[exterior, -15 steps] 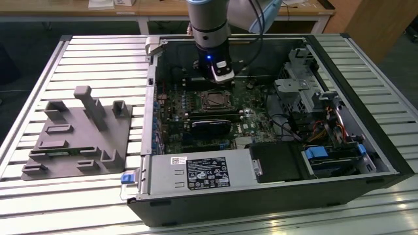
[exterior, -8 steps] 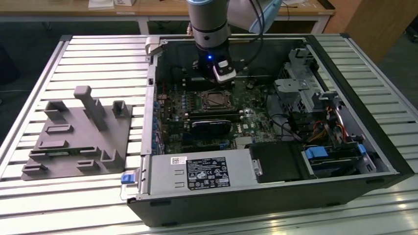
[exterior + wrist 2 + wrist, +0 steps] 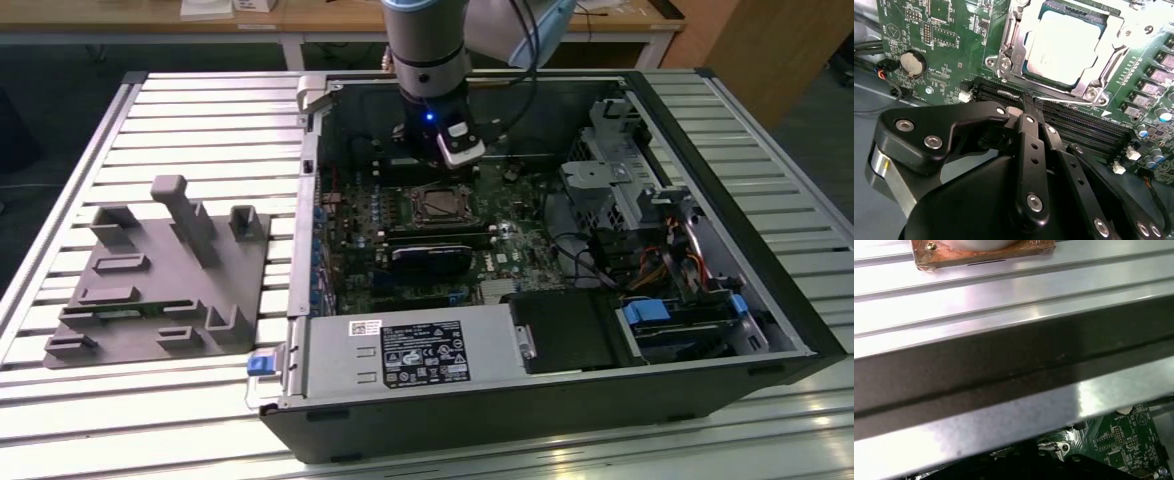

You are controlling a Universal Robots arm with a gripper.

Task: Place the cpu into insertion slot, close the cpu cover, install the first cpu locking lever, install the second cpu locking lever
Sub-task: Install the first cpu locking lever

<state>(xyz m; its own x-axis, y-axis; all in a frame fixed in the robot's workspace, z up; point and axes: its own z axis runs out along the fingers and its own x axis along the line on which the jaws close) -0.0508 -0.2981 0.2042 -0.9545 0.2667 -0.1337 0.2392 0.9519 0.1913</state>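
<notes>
Black fingers (image 3: 1026, 107) of the gripper (image 3: 1029, 100) are being pressed together with nothing between them, just beside the insertion slot (image 3: 438, 204), where the cpu (image 3: 1061, 47) is being held under the closed cpu cover (image 3: 1114, 50).

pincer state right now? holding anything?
Pincer: shut, holding nothing, its tip just short of the chip, which sits in the socket under the metal frame.
</notes>
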